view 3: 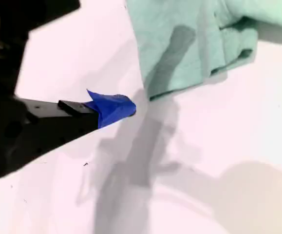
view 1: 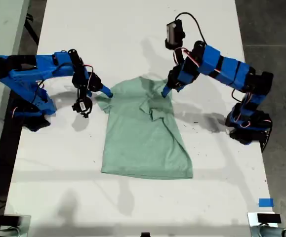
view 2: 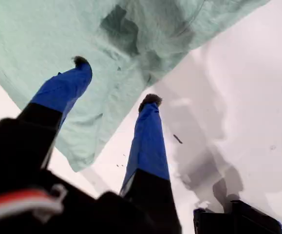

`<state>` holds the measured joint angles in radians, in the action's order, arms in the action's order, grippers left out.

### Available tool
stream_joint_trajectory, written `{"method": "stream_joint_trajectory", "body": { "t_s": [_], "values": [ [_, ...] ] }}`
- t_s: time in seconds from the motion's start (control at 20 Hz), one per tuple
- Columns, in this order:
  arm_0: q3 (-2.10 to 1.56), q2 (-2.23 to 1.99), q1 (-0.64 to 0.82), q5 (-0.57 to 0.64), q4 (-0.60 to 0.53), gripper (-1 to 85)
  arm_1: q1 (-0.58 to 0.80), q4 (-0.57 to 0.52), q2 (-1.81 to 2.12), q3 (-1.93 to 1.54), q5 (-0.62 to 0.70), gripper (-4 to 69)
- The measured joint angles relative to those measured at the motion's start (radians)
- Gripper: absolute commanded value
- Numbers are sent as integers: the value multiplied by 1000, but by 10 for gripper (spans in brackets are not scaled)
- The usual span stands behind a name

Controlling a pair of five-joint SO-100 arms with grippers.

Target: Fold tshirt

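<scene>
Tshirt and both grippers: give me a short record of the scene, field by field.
tshirt: pale green, spread on the white table; lower part flat, a flap folded over near the collar
my first gripper: open, one fingertip over the cloth, the other at its edge
my second gripper: beside a bunched sleeve, apart from it; only one finger shows, so open or shut is unclear
fold: not finished

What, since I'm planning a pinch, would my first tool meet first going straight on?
Likely the tshirt: my first tool points at its edge, open, one finger over cloth, the other near bare table.
</scene>
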<state>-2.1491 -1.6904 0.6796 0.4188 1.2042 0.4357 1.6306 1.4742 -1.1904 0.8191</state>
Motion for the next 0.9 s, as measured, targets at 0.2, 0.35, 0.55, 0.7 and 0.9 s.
{"method": "stream_joint_trajectory", "body": {
  "t_s": [0.2, 0.35, 0.55, 0.7, 0.9],
  "values": [
    [0, 172, 25, 15, -109, 339, 0, -6, 72, -58, -11, 237],
    [32, 250, 28, 17, -118, 8, 0, -26, 144, -127, -21, 235],
    [66, 259, 35, 38, -156, 1, 0, -60, 210, -221, -21, 232],
    [23, 216, 61, 25, -156, 0, 0, -87, 245, -268, -21, 231],
    [2, 94, 158, 28, -83, 0, 0, -103, 253, -304, -26, 229]
  ]
}}
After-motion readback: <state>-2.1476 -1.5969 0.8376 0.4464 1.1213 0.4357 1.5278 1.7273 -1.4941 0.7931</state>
